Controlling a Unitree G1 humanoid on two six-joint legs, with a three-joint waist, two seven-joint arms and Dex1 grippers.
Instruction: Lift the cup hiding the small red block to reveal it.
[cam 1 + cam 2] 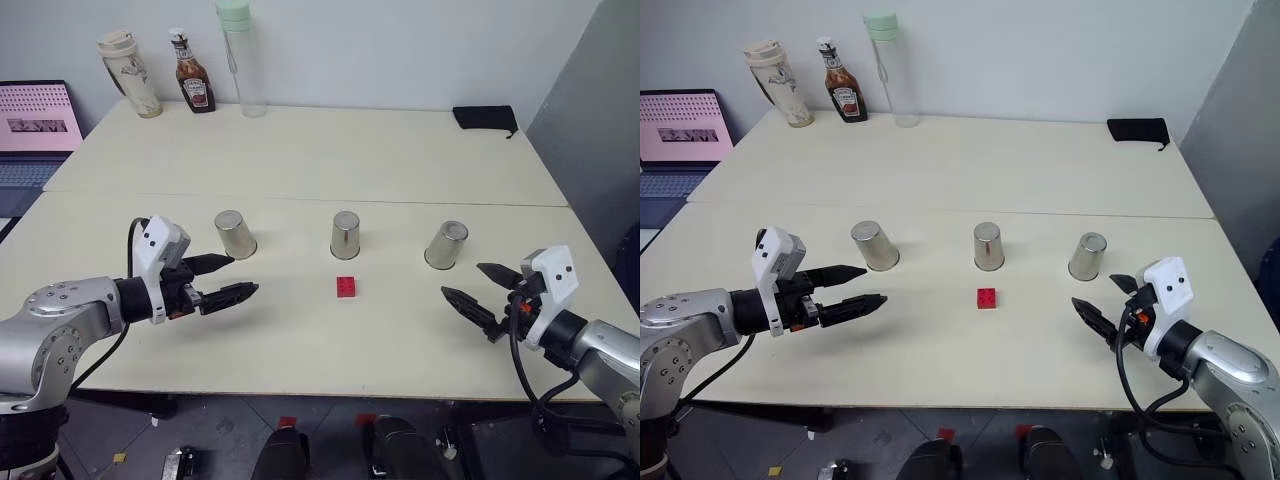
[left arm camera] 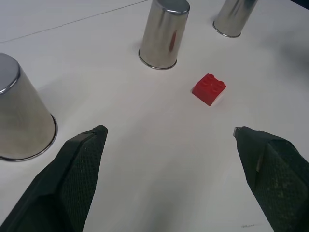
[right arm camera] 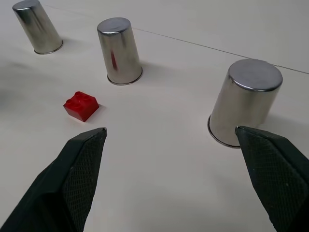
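Observation:
Three silver metal cups stand upside down in a row on the table: a left cup [image 1: 235, 233], a middle cup [image 1: 345, 235] and a right cup [image 1: 446, 245]. The small red block [image 1: 347, 287] lies uncovered on the table just in front of the middle cup, studs up. My left gripper [image 1: 243, 275] hovers open near the left cup, pointing toward the block, with nothing between its fingers. On the other side, my right gripper [image 1: 462, 280] is open and empty just in front of the right cup. In the left wrist view the block [image 2: 209, 89] lies ahead between the fingers.
At the table's [image 1: 300, 150] far left stand a beige tumbler [image 1: 130, 75], a ketchup bottle [image 1: 192, 75] and a tall clear bottle [image 1: 240, 55]. A black pouch [image 1: 485, 118] lies at the far right. A laptop [image 1: 35, 130] sits off the left side.

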